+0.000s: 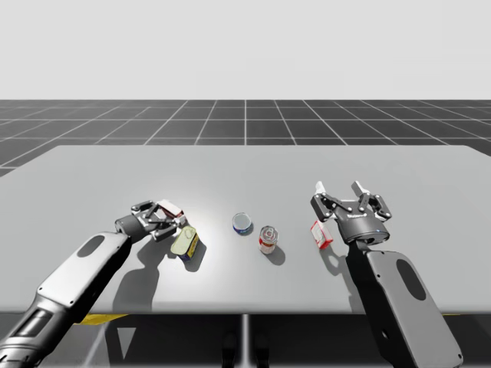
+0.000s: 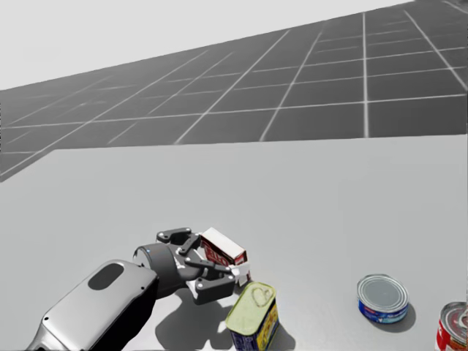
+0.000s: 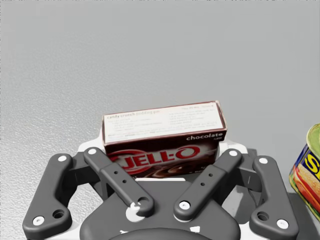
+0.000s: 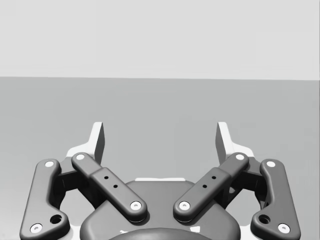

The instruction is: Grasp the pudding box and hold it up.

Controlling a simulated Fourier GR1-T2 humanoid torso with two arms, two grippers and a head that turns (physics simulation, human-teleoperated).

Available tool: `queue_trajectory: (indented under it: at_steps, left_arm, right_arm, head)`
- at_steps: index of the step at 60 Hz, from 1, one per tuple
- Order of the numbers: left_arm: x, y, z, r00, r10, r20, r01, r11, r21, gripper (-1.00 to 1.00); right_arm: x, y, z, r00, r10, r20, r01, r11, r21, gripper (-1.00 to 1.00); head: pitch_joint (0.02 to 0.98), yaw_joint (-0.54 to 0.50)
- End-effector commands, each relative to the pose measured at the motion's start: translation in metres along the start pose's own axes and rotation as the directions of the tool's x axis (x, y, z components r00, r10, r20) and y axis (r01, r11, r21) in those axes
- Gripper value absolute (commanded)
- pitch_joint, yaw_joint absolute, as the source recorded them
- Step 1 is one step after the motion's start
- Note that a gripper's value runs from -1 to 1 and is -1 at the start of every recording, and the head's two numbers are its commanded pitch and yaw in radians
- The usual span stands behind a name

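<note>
The pudding box (image 3: 165, 125) is a small brown and red carton with a white top face. It sits between the fingers of my left gripper (image 3: 162, 150), which is shut on it from both sides. In the head view the pudding box (image 2: 219, 247) lies tilted in the left gripper (image 2: 223, 257), low over the grey table (image 2: 329, 197). The high view places the box (image 1: 170, 206) at the table's left front. My right gripper (image 1: 340, 192) hovers open at the right, and the right wrist view shows nothing between the fingers of the right gripper (image 4: 160, 140).
A yellow-green oblong tin (image 1: 185, 242) stands just right of my left hand. A flat blue can (image 1: 242, 223) and a red can (image 1: 267, 239) stand mid-table. A small red box (image 1: 321, 234) lies just left of my right gripper.
</note>
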Motion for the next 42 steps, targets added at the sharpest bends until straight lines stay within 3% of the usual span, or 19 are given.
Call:
queue_trajectory:
  at_steps: [1,18,31,42]
  left_arm:
    - [-0.017,-0.011,-0.001,0.998,-0.017,-0.061,0.01,0.994,-0.108,0.98]
    - [-0.002,-0.012,0.002,0.9979,-0.047,-0.045,0.043,0.995,-0.091,0.99]
    - [0.034,-0.009,0.011,0.9931,-0.117,-0.004,0.116,0.991,-0.07,1.0]
    - [0.071,-0.008,0.023,0.9822,-0.183,0.044,0.184,0.983,-0.029,1.0]
  right_arm:
    - [0.0,0.0,0.0,1.0,0.003,0.0,-0.003,1.0,-0.001,-1.0]
    - [-0.001,-0.001,0.001,1.0,0.002,-0.003,-0.002,1.0,0.003,-1.0]
    - [0.0,-0.001,0.0,1.0,0.005,-0.002,-0.005,1.0,0.004,-1.0]
    - [-0.001,-0.001,0.0,1.0,0.007,-0.003,-0.007,1.0,0.007,-1.0]
  head:
    - [0.47,0.37]
    - [0.427,0.37]
    - [0.431,0.36]
    - [0.431,0.36]
